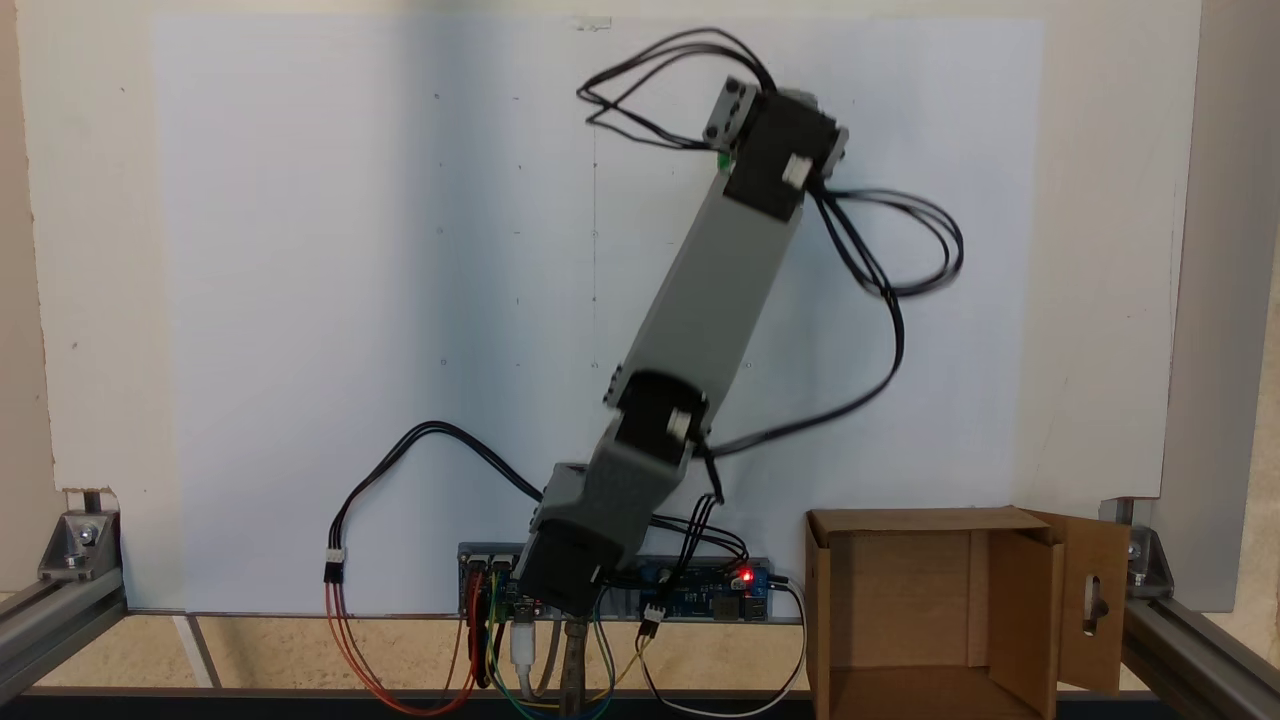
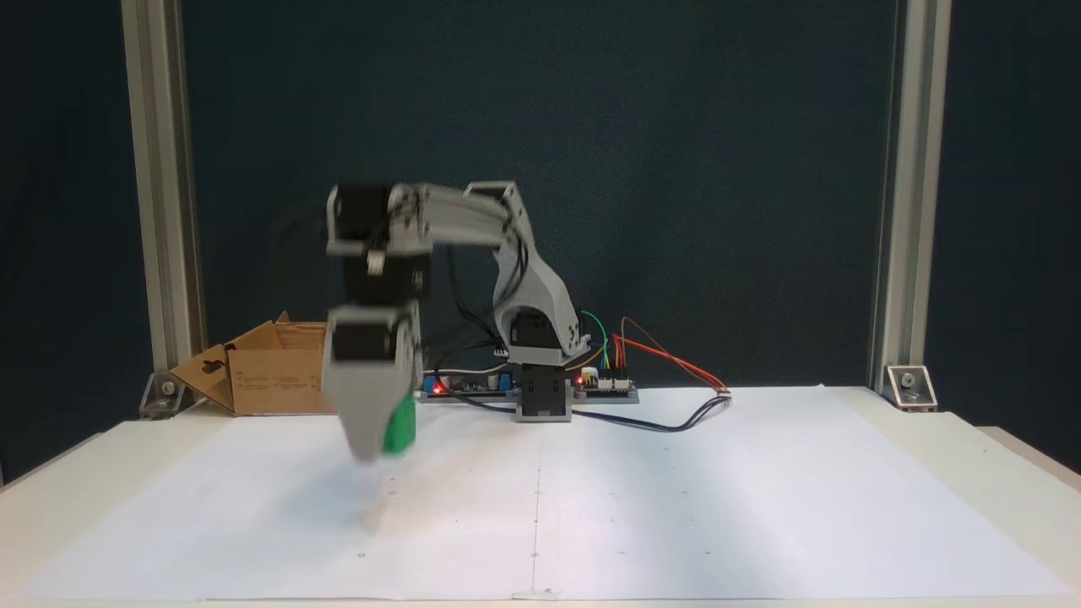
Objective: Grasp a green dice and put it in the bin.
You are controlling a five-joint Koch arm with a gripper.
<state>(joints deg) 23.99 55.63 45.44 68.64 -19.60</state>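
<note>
In a fixed view from the front, my gripper (image 2: pixel 380 443) hangs over the white sheet, left of the arm's base, blurred by motion. It is shut on the green dice (image 2: pixel 399 429), which sits against the grey finger (image 2: pixel 363 414) above the paper, its shadow below. From above, a sliver of the green dice (image 1: pixel 724 158) peeks out beside the wrist motors, which hide the jaws. The bin (image 1: pixel 930 610) is an open cardboard box at the bottom right of that view, well apart from the gripper. In the front view the bin (image 2: pixel 262 376) stands behind and left of the gripper.
A white paper sheet (image 2: pixel 676 490) covers the table. The controller board (image 1: pixel 700 590) with loose wires sits by the arm's base (image 2: pixel 540 397). Aluminium frame posts (image 2: pixel 908 211) stand at the table's sides. Cables (image 1: pixel 890 260) loop off the forearm.
</note>
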